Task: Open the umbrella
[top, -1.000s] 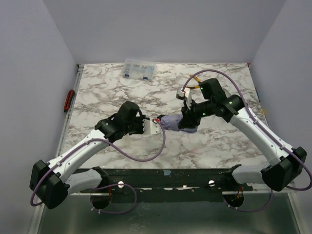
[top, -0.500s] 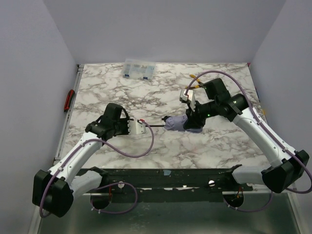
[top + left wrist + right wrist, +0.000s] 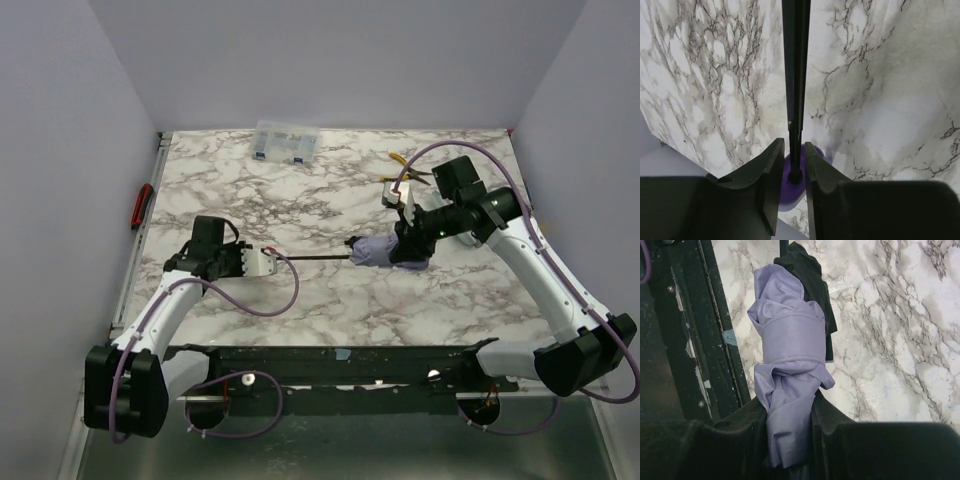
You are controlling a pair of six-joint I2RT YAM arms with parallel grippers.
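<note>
The left claw (image 3: 794, 150) is clamped at the lavender handle (image 3: 792, 190) and the right claw (image 3: 790, 410) on the strapped canopy (image 3: 790, 340), holding the umbrella (image 3: 378, 250) over the middle of the counter (image 3: 330, 200) so opposed pulls can lengthen its shaft (image 3: 796, 60).

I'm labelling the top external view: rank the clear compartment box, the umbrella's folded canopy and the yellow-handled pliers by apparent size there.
1. Clear compartment box and folded canopy: look about alike, canopy partly covered, so unranked.
2. Yellow-handled pliers: smallest, also partly covered.
</note>
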